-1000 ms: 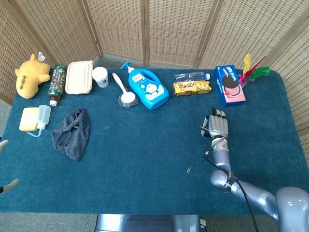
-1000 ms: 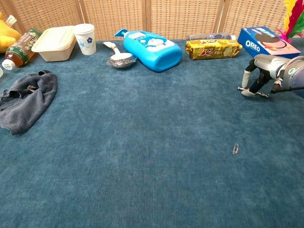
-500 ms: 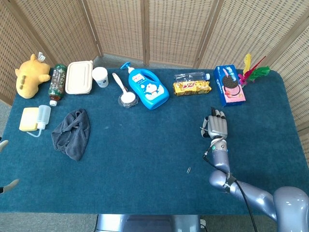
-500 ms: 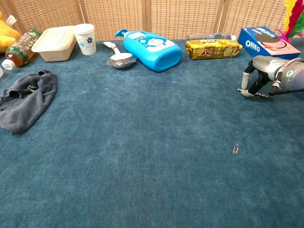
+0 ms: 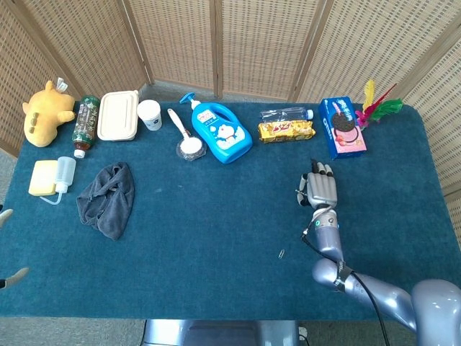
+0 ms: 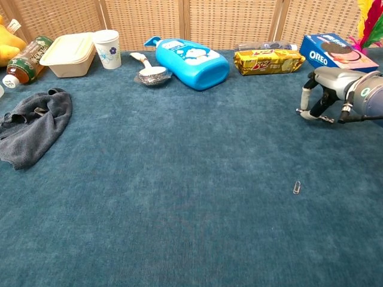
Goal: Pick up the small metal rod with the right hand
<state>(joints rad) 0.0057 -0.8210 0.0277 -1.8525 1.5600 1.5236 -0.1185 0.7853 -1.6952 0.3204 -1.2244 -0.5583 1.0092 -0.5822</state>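
In the chest view the small metal rod [image 6: 316, 116] is a thin silver pin lying level, pinched between the thumb and fingertips of my right hand [image 6: 328, 91] just above the blue cloth. From the head view that hand [image 5: 321, 189] reaches palm down over the right half of the table, fingers curled downward, and hides most of the rod. Only two fingertips of my left hand [image 5: 6, 215] show at the far left edge of the head view; they are spread and hold nothing.
A paper clip [image 6: 297, 187] lies on the cloth in front of the right hand. An Oreo box [image 6: 339, 52], a yellow snack pack [image 6: 268, 61] and a blue detergent bottle [image 6: 190, 61] line the back. A dark rag [image 6: 31, 125] lies at left.
My right hand has risen slightly and drifted to the left with the rod pinched in it. Nothing else has moved.
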